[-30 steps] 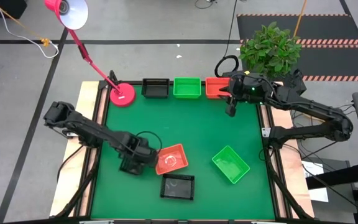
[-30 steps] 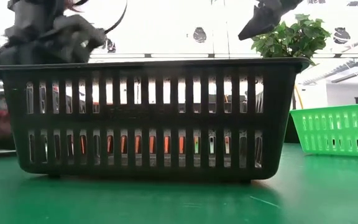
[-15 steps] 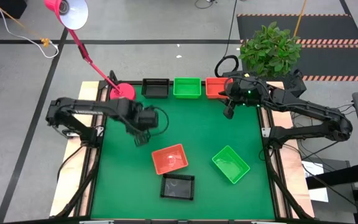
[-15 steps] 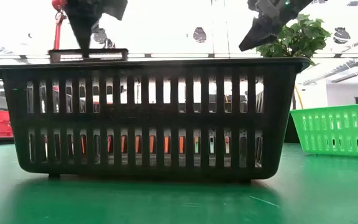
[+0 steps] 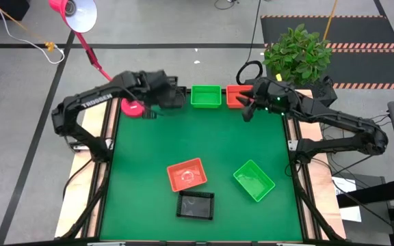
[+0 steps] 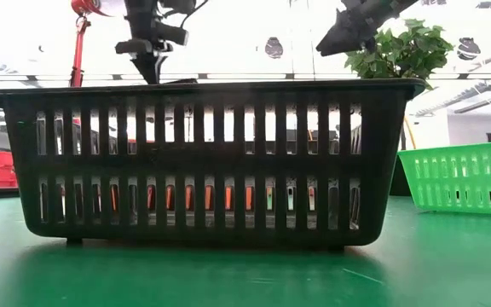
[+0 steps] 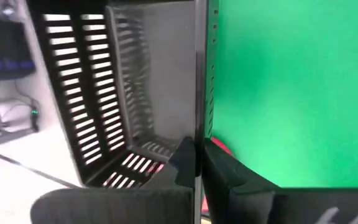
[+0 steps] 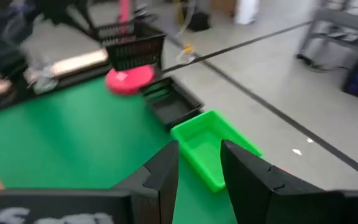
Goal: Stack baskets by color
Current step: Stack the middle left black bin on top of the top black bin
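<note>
The green-topped table [image 5: 149, 150] carries two groups of baskets. The left arm stretches to the far left corner, and white lettering along it reads TROSSEN. The right arm reaches in over the far right edge.

A potted plant [image 5: 296, 51] stands beyond the far right corner. A pink desk lamp [image 5: 74, 10] leans over the far left, with its round base [image 5: 134, 106] on the table.

In the low view, the near black basket [image 6: 203, 162] fills most of the frame and hides the table behind it.

Along the far edge, left to right, sit the far black basket [image 8: 169, 102], the far green basket [image 5: 206, 96] and the far orange-red basket [image 5: 234, 94]. Nearer are the near orange-red basket [image 5: 187, 175], the near green basket [image 5: 254, 180] to its right, and the near black one in front.

The left gripper [image 7: 197, 162] is clamped on the thin wall of the held black basket [image 7: 104, 93], which is off the table near the lamp base and the far black basket.

The right gripper [image 8: 201, 168] hangs by the far orange-red basket, fingers apart with nothing between them.
</note>
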Available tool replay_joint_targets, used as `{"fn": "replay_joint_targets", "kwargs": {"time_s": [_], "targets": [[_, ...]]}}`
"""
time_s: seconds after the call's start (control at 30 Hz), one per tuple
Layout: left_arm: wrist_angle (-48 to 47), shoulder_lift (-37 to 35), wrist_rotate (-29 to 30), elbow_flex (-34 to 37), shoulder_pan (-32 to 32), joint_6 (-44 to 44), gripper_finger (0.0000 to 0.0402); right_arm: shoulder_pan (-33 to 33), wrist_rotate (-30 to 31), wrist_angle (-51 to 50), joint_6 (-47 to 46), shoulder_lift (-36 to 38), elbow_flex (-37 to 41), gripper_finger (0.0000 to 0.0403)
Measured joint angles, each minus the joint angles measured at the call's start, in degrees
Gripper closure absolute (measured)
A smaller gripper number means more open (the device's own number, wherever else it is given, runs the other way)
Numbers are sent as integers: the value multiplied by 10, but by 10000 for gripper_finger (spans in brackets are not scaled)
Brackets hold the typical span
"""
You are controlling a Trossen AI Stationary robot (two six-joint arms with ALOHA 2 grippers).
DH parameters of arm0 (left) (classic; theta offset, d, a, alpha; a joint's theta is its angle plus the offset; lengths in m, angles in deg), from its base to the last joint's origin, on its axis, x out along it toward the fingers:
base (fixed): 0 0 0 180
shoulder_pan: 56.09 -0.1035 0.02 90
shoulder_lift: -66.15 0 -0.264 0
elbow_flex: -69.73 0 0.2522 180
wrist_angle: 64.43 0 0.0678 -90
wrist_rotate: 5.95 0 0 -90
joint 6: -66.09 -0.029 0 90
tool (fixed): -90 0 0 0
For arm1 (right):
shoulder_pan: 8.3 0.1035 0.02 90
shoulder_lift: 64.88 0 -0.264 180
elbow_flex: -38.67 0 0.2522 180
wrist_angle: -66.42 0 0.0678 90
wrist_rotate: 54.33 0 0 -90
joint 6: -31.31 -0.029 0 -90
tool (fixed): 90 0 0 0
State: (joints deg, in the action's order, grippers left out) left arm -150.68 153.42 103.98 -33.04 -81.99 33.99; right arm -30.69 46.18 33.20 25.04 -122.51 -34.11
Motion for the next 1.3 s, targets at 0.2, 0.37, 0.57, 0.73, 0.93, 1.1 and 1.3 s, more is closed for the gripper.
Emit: {"fn": "replay_joint_targets", "kwargs": {"time_s": [0.2,0.37,0.57,0.73,0.93,1.1,1.3], "targets": [[65,0,-48,0,-83,-69,391,0,48,30,-36,0,0,287],[72,16,-77,0,-124,-98,396,0,48,49,-36,0,0,287],[83,52,-105,0,-131,-103,387,0,48,49,-36,0,0,287],[83,87,-109,0,-126,-100,395,0,48,42,-34,0,0,287],[93,127,-109,0,-121,-80,385,0,47,42,8,0,0,287],[96,158,-103,0,-118,-88,385,0,47,41,24,0,0,287],[99,186,-93,0,-118,-88,393,0,47,27,26,0,0,287]]}}
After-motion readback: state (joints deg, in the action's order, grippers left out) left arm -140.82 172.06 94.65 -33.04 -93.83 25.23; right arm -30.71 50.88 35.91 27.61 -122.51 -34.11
